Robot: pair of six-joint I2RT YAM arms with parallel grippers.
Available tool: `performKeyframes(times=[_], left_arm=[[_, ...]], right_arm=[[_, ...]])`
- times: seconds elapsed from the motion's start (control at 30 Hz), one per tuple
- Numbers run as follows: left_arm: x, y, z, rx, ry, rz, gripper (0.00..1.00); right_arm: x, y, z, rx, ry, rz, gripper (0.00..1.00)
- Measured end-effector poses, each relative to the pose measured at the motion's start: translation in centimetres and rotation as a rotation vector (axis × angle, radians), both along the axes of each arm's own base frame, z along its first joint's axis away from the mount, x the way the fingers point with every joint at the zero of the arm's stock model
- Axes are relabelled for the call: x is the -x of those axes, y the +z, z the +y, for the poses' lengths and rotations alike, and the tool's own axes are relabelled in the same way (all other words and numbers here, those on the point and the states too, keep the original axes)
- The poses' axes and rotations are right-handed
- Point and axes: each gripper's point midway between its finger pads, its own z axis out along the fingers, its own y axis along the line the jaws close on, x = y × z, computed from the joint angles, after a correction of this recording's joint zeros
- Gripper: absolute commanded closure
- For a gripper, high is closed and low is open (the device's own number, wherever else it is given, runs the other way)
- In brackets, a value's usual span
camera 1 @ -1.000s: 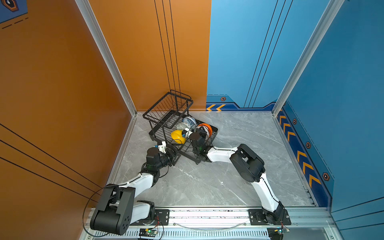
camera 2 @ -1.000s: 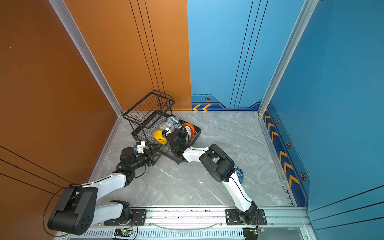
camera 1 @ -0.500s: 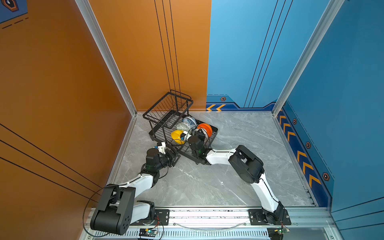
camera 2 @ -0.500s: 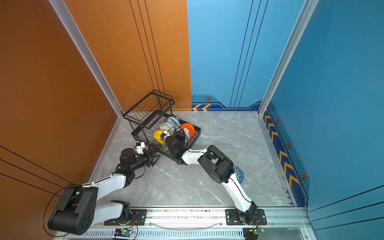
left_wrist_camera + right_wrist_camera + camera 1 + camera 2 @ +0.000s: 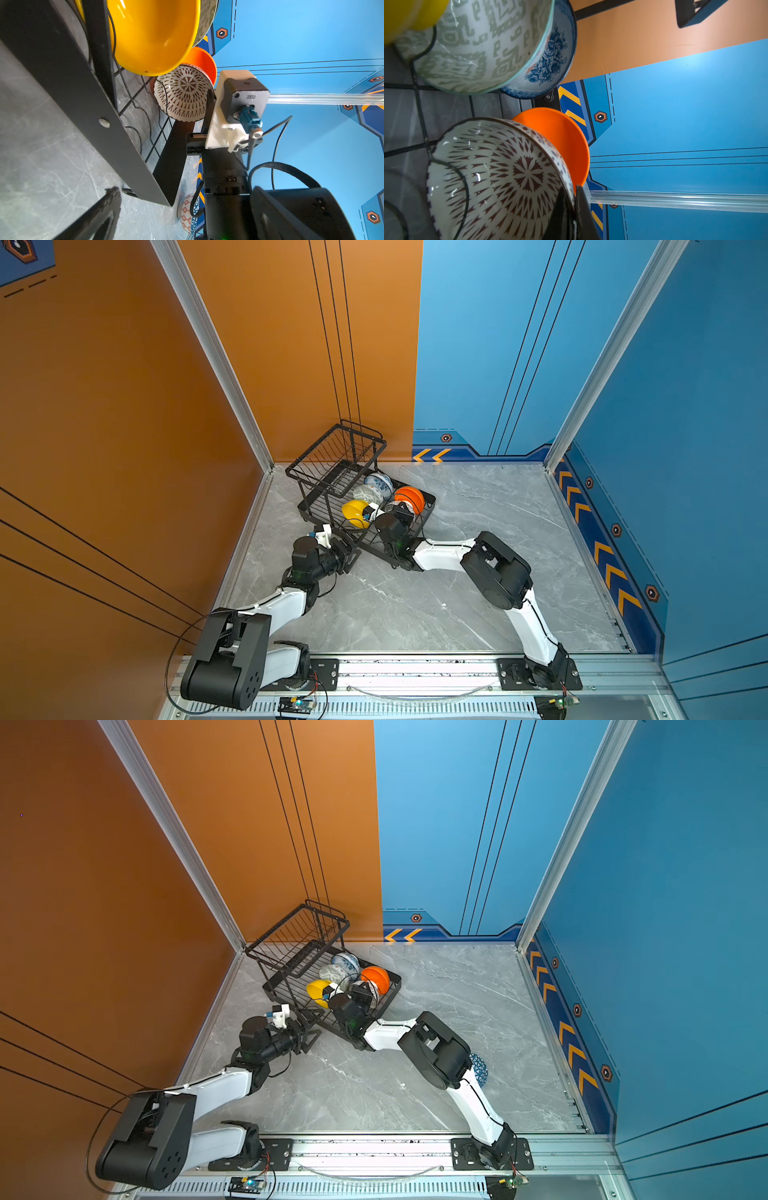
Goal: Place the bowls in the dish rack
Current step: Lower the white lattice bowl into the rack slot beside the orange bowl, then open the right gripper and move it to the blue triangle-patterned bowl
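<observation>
Bowls fill most of the lower tray of the black wire dish rack (image 5: pixel 52 62), which stands in the far left corner of the grey marble table (image 5: pixel 415 605). The white bowl with a dark brown petal pattern (image 5: pixel 500 178) stands on its edge in the tray, close in front of the plain orange bowl (image 5: pixel 562 141); whether the two touch is not clear. Beside them are the plain yellow bowl (image 5: pixel 153 35), the pale green patterned bowl (image 5: pixel 467 45) and the white-and-blue floral bowl (image 5: pixel 550 62). The right gripper (image 5: pixel 570 194) is clamped on the rim of the petal bowl, one finger inside and one outside. The left gripper (image 5: pixel 351 553) has its jaws wide apart and empty, just beside the near corner of the rack. One blue triangle-patterned bowl (image 5: pixel 480 1073) is not yet loaded; it lies on the table beside the right arm's elbow, partly hidden by it.

The main risk seems to be the release. If the rim is let go before the bowl sits between the curved wires, it may roll or fall flat. A further push could shift the orange bowl or slide the rack, because the left gripper does not hold it. When the right arm pulls back, its elbow may knock the blue bowl.
</observation>
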Motion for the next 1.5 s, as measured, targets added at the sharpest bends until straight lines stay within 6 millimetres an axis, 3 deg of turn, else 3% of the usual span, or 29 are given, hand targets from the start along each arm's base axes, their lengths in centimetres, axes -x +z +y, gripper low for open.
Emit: performKeyframes(times=[0.57,0.7,0.97,1.07,1.17,1.27,1.37,1.5], left_arm=[[0.0,0.1,0.0,0.002,0.001,-0.001,0.02],[0.0,0.2,0.0,0.003,0.001,-0.005,0.02],[0.5,0.7,-0.6,0.003,-0.013,-0.015,0.02],[1.3,1.0,-1.2,-0.033,-0.032,-0.023,0.02],[2.1,1.9,-2.3,-0.112,-0.063,-0.043,0.02],[2.3,4.4,-3.6,-0.193,-0.097,-0.108,0.02],[2.2,6.1,-4.8,-0.254,-0.123,-0.162,0.02],[2.0,6.0,-6.9,-0.333,-0.175,-0.168,0.02]], right_arm=[[0.1,-1.0,-1.9,-0.043,-0.057,0.064,0.40],[0.4,1.1,-2.0,-0.101,-0.050,0.057,0.29],[1.5,7.8,-2.9,-0.285,-0.048,0.006,0.05],[2.3,9.5,-3.7,-0.363,-0.055,0.009,0.00],[3.3,10.9,-5.3,-0.450,-0.081,0.023,0.00],[4.0,12.1,-7.9,-0.541,-0.135,0.032,0.00],[5.0,13.2,-11.3,-0.632,-0.211,0.033,0.00],[7.3,13.2,-16.8,-0.790,-0.333,0.062,0.00]])
